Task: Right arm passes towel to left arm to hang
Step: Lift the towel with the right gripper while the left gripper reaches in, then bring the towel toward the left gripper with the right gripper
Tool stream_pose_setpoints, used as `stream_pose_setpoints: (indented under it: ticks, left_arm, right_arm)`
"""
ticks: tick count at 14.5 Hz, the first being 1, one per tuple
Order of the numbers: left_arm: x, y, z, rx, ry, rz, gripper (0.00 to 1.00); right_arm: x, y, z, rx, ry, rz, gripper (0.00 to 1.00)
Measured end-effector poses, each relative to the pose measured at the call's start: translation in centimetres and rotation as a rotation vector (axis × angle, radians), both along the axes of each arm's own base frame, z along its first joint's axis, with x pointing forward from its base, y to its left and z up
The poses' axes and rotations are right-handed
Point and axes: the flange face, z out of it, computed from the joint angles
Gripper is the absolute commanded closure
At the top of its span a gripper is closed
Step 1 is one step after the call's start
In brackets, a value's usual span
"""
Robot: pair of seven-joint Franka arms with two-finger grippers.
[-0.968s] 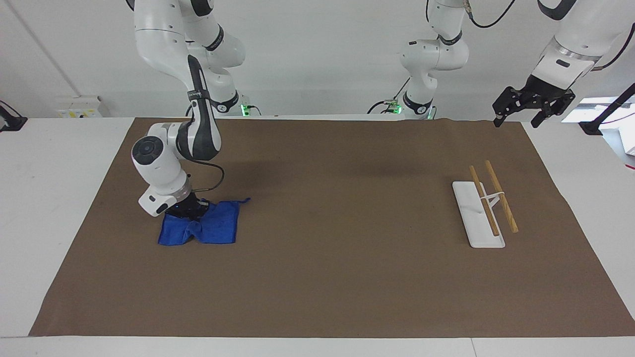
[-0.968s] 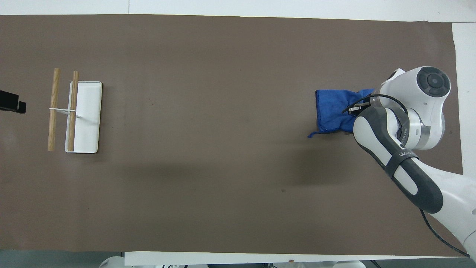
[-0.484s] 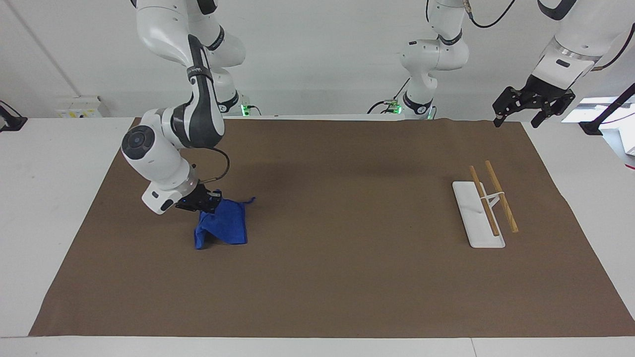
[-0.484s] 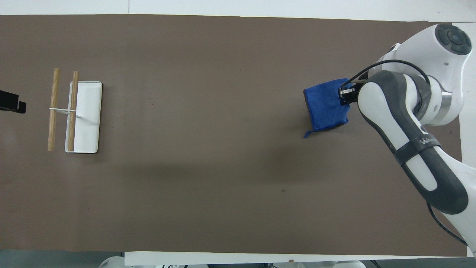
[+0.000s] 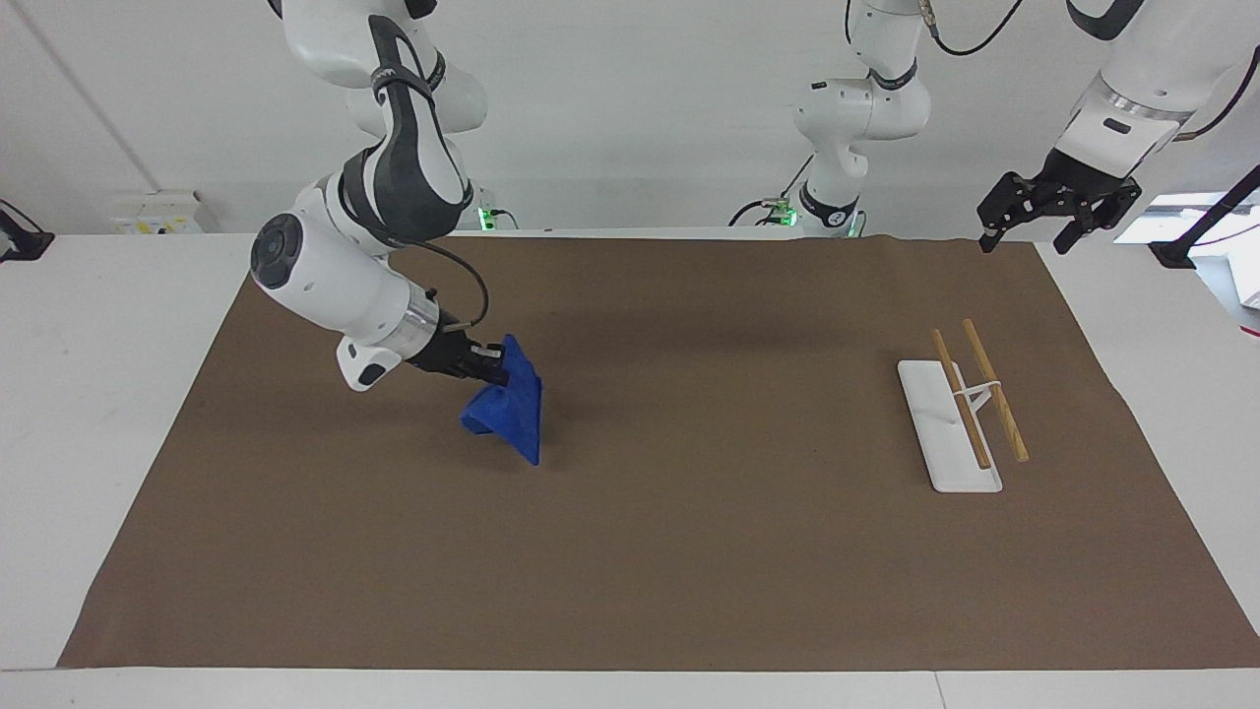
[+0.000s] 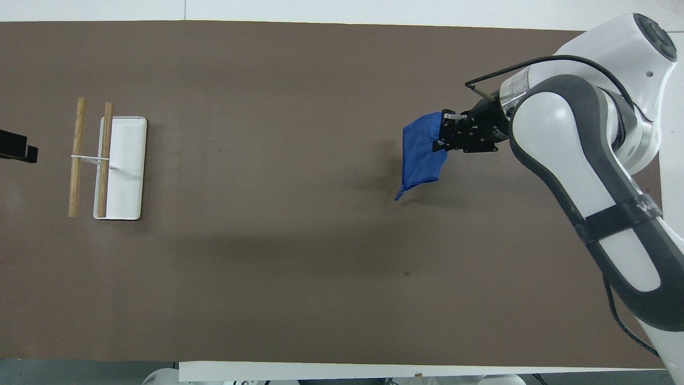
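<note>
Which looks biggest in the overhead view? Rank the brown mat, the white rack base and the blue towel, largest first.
1. brown mat, by far.
2. and 3. unsure: white rack base and blue towel look alike, and the towel hangs bunched from the right gripper, closer to the camera.

Right arm (image 6: 566, 155): upper links cut off by the top edge in the facing view, lower links by the bottom edge overhead.
Left gripper (image 6: 18, 149): overhead, only a dark tip shows at the frame's edge.
Left arm (image 5: 1132, 89): upper part out of frame.
Towel (image 5: 512, 404): loop tag perhaps the thin tail at its lowest corner; gripped edge hidden between the right gripper's (image 5: 492, 369) fingertips.
</note>
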Motion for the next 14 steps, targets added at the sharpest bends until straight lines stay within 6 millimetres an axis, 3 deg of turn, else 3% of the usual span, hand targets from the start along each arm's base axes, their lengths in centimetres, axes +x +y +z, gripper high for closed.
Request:
stream_pose_setpoints:
  ticks: [2, 5, 7, 11, 14]
  left_arm:
    - [-0.2, -0.8, 0.2, 0.000, -0.001, 0.015, 0.00]
    - [-1.4, -2.6, -0.3, -0.009, 0.016, 0.302, 0.00]
    - [-3.2, -6.3, -2.6, -0.015, 0.016, 0.486, 0.00]
    - [-7.7, -16.4, -8.7, -0.066, -0.036, 0.798, 0.00]
    - [-8.8, -20.8, -11.2, -0.161, -0.047, 0.961, 0.00]
  right_arm:
    - [-0.5, 2.8, 0.8, 0.101, 0.092, -0.107, 1.00]
    - [-0.8, 5.9, 2.0, 0.254, 0.223, -0.264, 1.00]
    - [-0.9, 7.4, 2.6, 0.329, 0.284, -0.325, 1.00]
    - [-0.7, 10.7, 3.4, 0.436, 0.360, -0.519, 1.00]
    - [-0.9, 12.5, 3.5, 0.479, 0.424, -0.653, 1.00]
